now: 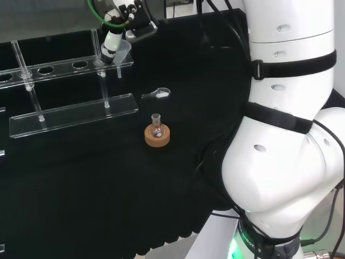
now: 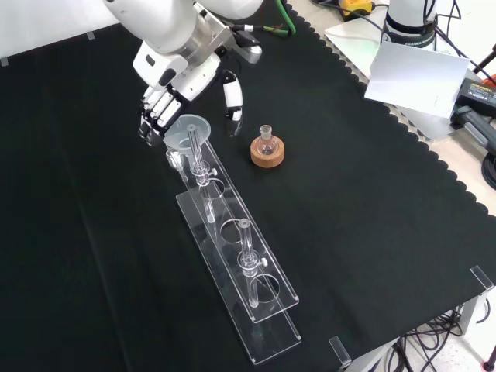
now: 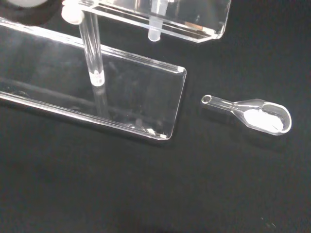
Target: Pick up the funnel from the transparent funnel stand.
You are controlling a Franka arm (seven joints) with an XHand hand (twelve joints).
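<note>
In the front view the hand (image 2: pixel 167 97) hung at the 12 o'clock end of the transparent funnel stand (image 2: pixel 236 263), its fingers (image 2: pixel 155 112) at about 10 o'clock of the funnel (image 2: pixel 188 132) and its thumb (image 2: pixel 232 101) at about 2 o'clock. The digits were only slightly bent and spread to either side of the funnel's wide rim; whether any touched it could not be told.

The funnel sat upright in the end hole of the stand's upper shelf, rim uppermost. In the head view it (image 1: pixel 122 51) stood at the shelf's right end, just beside the hand (image 1: pixel 110 46).

At 3 o'clock of the funnel in the front view, a small flask (image 2: pixel 267 139) rested on a cork ring (image 2: pixel 268 153). The wrist view showed a clear glass scoop (image 3: pixel 252 112) holding white powder, lying on the black cloth (image 3: pixel 146 194) near the stand's base plate (image 3: pixel 121 97).
</note>
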